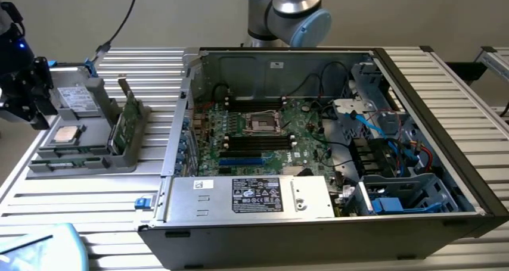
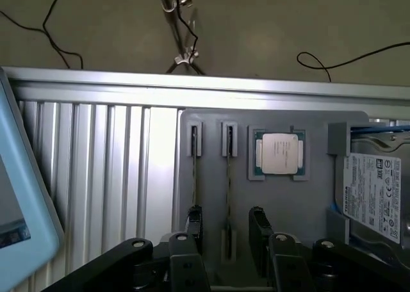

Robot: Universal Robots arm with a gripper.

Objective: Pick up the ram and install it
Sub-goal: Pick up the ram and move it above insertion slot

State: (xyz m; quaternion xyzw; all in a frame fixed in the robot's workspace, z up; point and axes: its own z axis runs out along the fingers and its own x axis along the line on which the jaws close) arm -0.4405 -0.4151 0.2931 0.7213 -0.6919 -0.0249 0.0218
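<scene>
Two ram sticks stand on edge in holders of a grey tray [image 1: 119, 161]. One ram stick [image 2: 229, 177] runs between my fingertips, the other ram stick [image 2: 195, 170] lies in line with one finger [image 2: 195, 223]. My gripper [image 2: 225, 231] hovers above them, open, with nothing held. In the exterior view the gripper [image 1: 33, 119] hangs over the tray's far-left end, and the ram [image 1: 70, 162] lies along the tray's near side. The open computer case [image 1: 445, 104] sits to the exterior view's right, its motherboard's black memory slots [image 1: 254, 142] exposed.
The tray also carries a processor chip [image 2: 278, 154], a hard drive [image 2: 375, 193] and a broad green card with a bracket [image 1: 127, 125]. A light-blue object [image 2: 19, 196] lies by the ribbed metal table's [image 1: 80, 199] edge. The power supply [image 1: 254, 196] and cables crowd the case.
</scene>
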